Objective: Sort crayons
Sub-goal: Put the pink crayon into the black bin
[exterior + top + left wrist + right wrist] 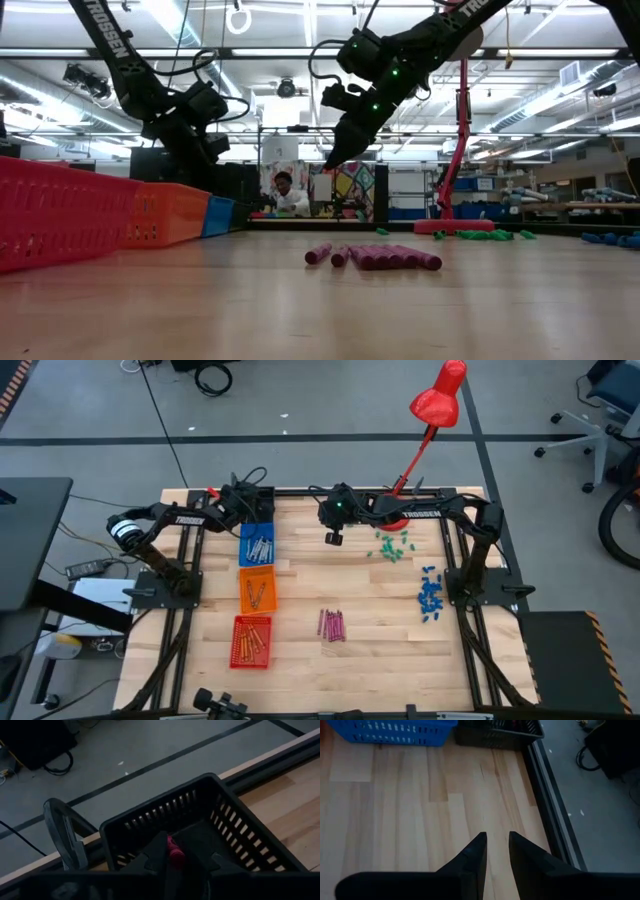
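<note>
My left gripper (173,846) hangs over a black basket (200,810) at the table's far left corner, shut on a magenta crayon (175,852). In the high view it (242,498) is above that basket (258,508). Several magenta crayons (333,625) lie side by side on the table's middle, also plain in the low view (385,257). My right gripper (497,845) hovers above bare wood near the far edge (332,538), open, with nothing between its fingers. My left gripper pinches the magenta crayon between its two fingers (159,851), and only the crayon's end (173,844) shows past them. The fingers slant down from the near side toward the black basket. The crayon is lifted clear, above the inside of the basket.
A blue basket (258,545), an orange basket (256,590) and a red basket (251,642) stand in a row down the left side. Green bits (392,545) and blue bits (430,598) lie at the right. A red lamp (438,400) stands at the far edge.
</note>
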Controlling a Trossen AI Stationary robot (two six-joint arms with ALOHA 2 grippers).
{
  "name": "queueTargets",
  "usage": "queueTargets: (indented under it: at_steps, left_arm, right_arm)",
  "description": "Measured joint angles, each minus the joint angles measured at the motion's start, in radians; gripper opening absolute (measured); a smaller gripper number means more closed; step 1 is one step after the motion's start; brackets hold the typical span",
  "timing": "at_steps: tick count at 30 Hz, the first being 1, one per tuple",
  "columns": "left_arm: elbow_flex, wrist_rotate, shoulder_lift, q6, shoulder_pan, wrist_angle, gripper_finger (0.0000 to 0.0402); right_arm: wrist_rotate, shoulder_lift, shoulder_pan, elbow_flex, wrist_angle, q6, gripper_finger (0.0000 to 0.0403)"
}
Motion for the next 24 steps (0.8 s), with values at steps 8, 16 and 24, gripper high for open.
queueTargets:
  at_steps: [8, 16, 24]
  left_arm:
    - [0.000, 0.001, 0.000, -0.021, 0.000, -0.020, 0.0085]
    - [0.000, 0.003, -0.005, -0.012, -0.003, -0.040, 0.0157]
    - [0.000, 0.003, -0.128, 0.047, -0.078, -0.054, 0.0173]
  right_arm:
    - [0.000, 0.000, 0.000, 0.000, 0.000, 0.000, 0.0086]
    - [0.000, 0.000, 0.001, 0.000, 0.001, 0.000, 0.0086]
    - [0.002, 0.000, 0.005, 0.001, -0.007, 0.052, 0.0086]
